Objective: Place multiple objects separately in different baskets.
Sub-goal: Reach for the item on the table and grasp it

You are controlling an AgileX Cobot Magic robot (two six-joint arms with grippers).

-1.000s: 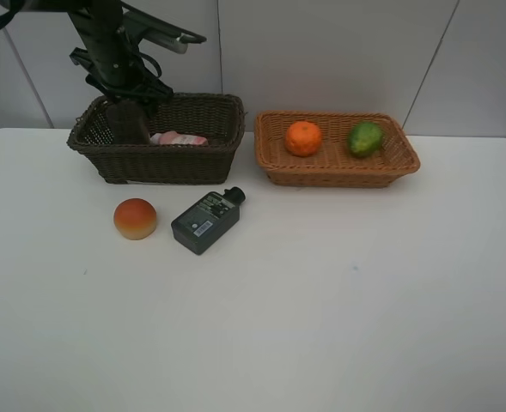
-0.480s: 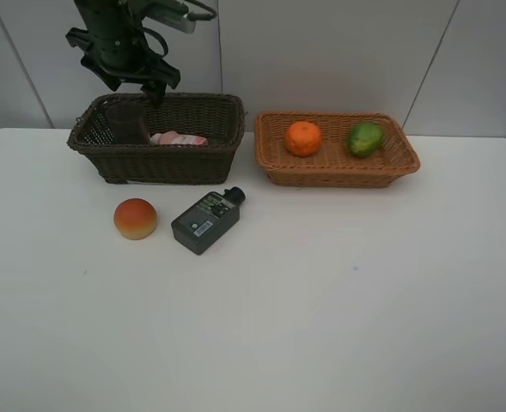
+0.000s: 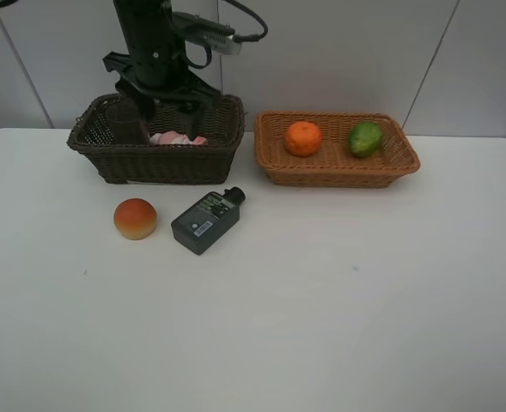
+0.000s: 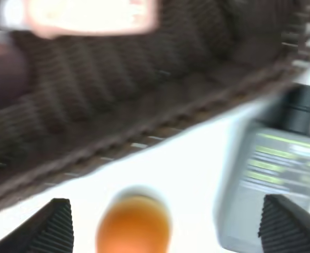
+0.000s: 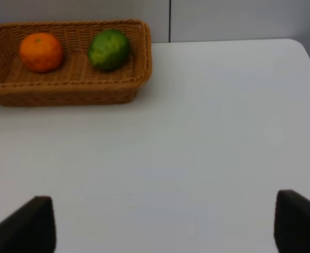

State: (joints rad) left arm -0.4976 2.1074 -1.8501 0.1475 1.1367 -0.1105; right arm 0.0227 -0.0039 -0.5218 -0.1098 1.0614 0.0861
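My left gripper (image 3: 168,101) is open and empty above the dark brown basket (image 3: 106,159). That basket holds the mauve cup (image 3: 128,124) and the pink bottle (image 3: 177,138). The peach (image 3: 135,218) and the dark grey bottle (image 3: 204,221) lie on the table in front of it. The blurred left wrist view shows the open gripper (image 4: 168,227), the peach (image 4: 133,224), the grey bottle (image 4: 273,174) and the pink bottle (image 4: 86,16). The light basket (image 3: 338,176) holds the orange (image 3: 303,137) and the lime (image 3: 365,137). My right gripper (image 5: 162,226) is open over bare table.
The white table (image 3: 321,300) stretches wide in front of both baskets. A grey wall stands right behind the baskets. The right wrist view shows the light basket (image 5: 70,89) with the orange (image 5: 40,51) and the lime (image 5: 109,49).
My left gripper has risen out of the dark basket, leaving the mauve cup standing inside, and has swung to the right over the basket's middle.
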